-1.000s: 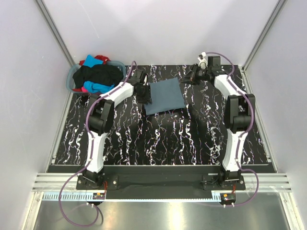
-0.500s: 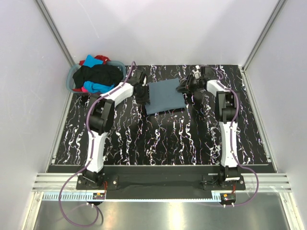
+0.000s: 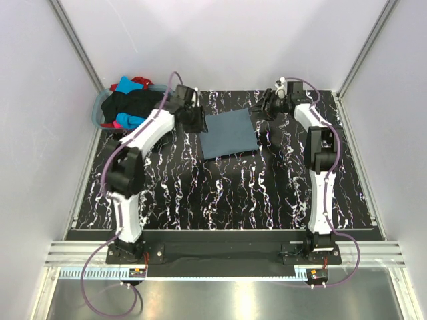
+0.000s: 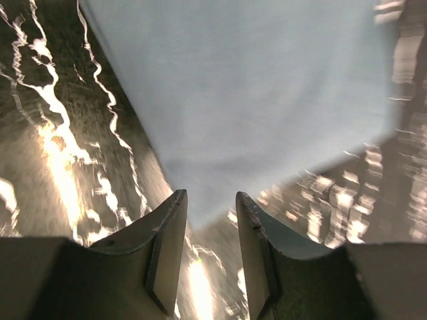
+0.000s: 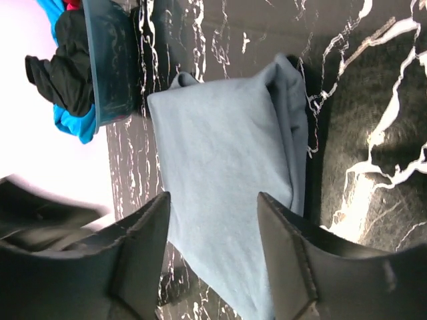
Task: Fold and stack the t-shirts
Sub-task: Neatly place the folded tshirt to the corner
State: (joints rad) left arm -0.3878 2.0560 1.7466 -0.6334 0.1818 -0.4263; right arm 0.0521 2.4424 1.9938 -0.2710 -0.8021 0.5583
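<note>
Item: slate blue-grey t-shirt [image 3: 229, 133], folded near-square with no clear long axis, lying flat and slightly skewed by the middle of the worktop's [image 3: 220, 200] far edge. You are holding the left gripper [image 3: 195, 117] just off its far left corner, jaws part-open, gripping nothing. The right gripper [image 3: 269, 107] is hovering beside its far right corner, jaws wide, empty. The remaining t-shirts [image 3: 137, 107] are sitting in the basket [image 3: 99, 115] at the far left corner, nearer your left arm. The worktop's near half is offering folding room.

t-shirt [image 3: 229, 133] right of basket [image 3: 99, 111]
</note>
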